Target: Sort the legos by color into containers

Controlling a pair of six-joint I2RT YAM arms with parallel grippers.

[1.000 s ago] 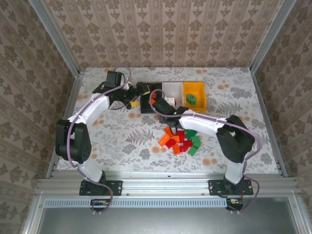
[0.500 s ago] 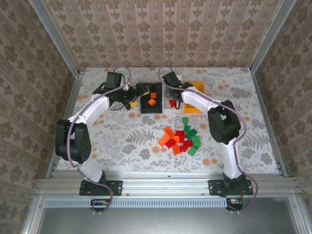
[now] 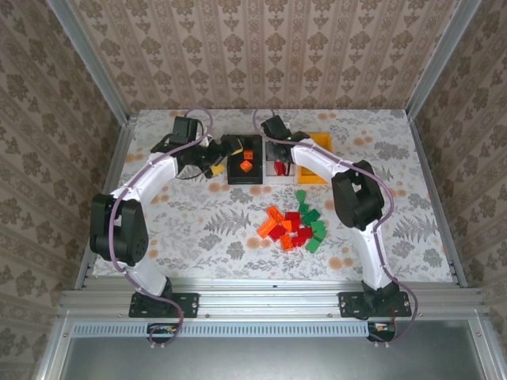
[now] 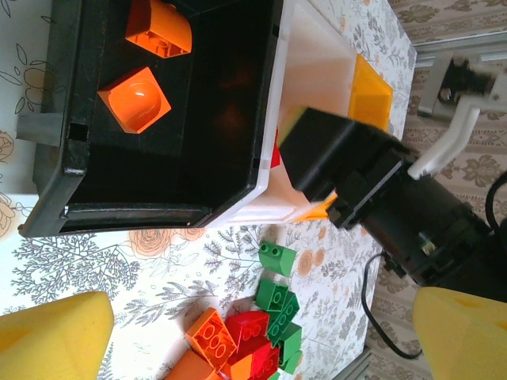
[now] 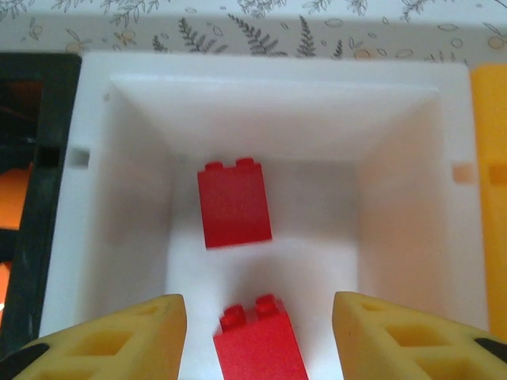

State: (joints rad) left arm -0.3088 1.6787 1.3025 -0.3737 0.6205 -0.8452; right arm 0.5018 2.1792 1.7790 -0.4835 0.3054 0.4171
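Right wrist view: your right gripper (image 5: 257, 317), at the lego pile (image 3: 291, 226) a second ago, now hangs over the white bin (image 5: 277, 67), jaws parted, its red brick (image 5: 261, 348) dropped inside beside a second red brick (image 5: 234, 204), so one more is sorted.

Left bin (image 4: 75, 103), middle bin (image 5: 277, 67) and right bin (image 5: 491, 198) stand side by side at the desk's (image 3: 198, 222) far side. Two bricks (image 4: 135, 98) lie in the left, another pair (image 5: 234, 204) in the middle. A brick pile (image 3: 293, 228) lies before them.
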